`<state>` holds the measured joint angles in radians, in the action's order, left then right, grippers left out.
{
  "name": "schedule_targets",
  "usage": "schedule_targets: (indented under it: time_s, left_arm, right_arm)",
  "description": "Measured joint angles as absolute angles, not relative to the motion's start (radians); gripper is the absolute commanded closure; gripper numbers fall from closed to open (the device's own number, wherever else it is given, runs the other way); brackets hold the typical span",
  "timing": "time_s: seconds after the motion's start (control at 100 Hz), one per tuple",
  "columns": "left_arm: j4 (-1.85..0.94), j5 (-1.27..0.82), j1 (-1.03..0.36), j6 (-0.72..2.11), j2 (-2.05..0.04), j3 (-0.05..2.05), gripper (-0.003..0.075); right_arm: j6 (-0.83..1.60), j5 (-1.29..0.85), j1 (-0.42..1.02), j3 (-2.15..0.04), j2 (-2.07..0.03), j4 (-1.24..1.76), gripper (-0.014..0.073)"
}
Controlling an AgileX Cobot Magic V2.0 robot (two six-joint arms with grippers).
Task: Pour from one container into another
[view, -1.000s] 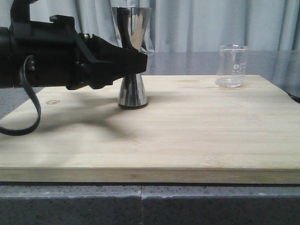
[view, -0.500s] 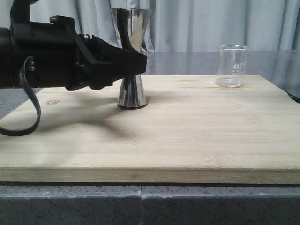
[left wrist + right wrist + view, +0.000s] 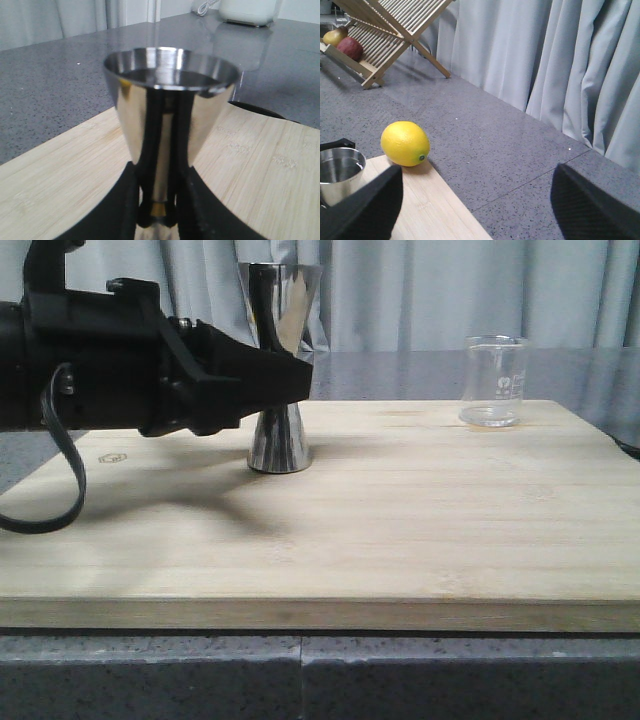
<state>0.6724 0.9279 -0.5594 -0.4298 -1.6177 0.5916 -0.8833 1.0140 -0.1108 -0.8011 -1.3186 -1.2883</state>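
While our left fingers pinch the jigger at its waist on the board, the beaker stands well apart at the far right corner; our right fingers are spread.

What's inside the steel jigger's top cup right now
In the left wrist view the jigger shows bare shiny inner walls near its rim; the rim hides the bottom of the cup, so any liquid there can't be seen.
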Motion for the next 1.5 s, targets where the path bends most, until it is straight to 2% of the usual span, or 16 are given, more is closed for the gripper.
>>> schedule_targets:
  time_s: [1.5]
  left_arm:
    - [0.66,0.946,-0.559,-0.43,-1.629,0.592,0.0738]
  right_arm:
    - [-0.885,1.012,-0.111,-0.801,-1.319,-1.288,0.0045]
